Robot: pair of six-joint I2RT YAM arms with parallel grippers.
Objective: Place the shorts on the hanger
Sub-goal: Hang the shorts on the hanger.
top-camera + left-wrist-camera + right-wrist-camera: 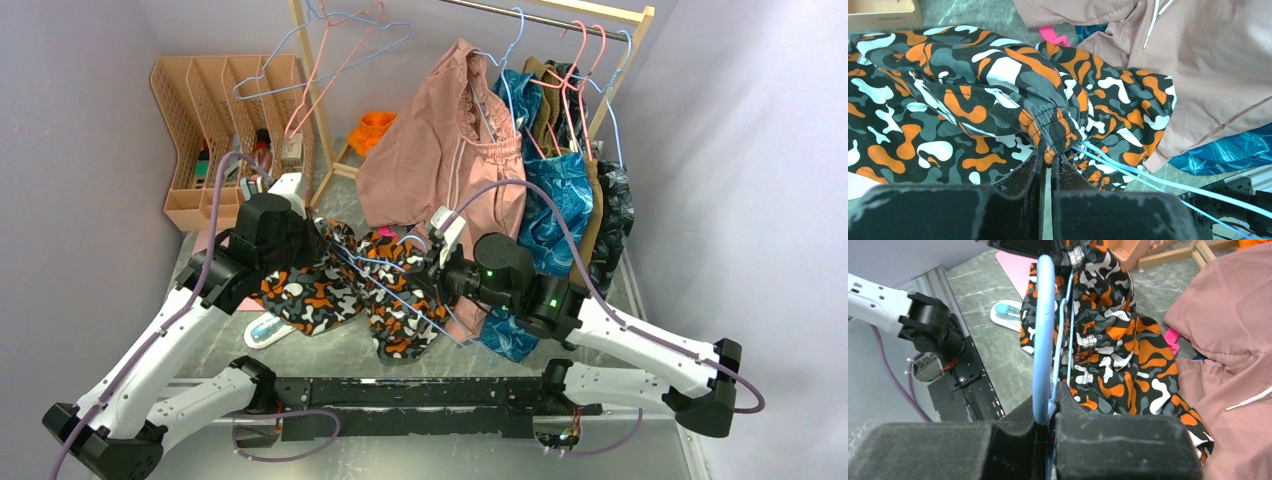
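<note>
Over the near counter [335,355], my left jaws pinched the shorts [998,75] by the waistband and my right jaws pinched the hanger [1042,330], its wires seemingly only partway under the fabric, draping unfinished.

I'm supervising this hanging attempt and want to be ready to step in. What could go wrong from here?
The left pincer nips only the gathered edge of the shorts, so the cloth may slip free. The right pincer clamps the thin light-blue hanger at one spot; it could twist under the cloth's weight.
</note>
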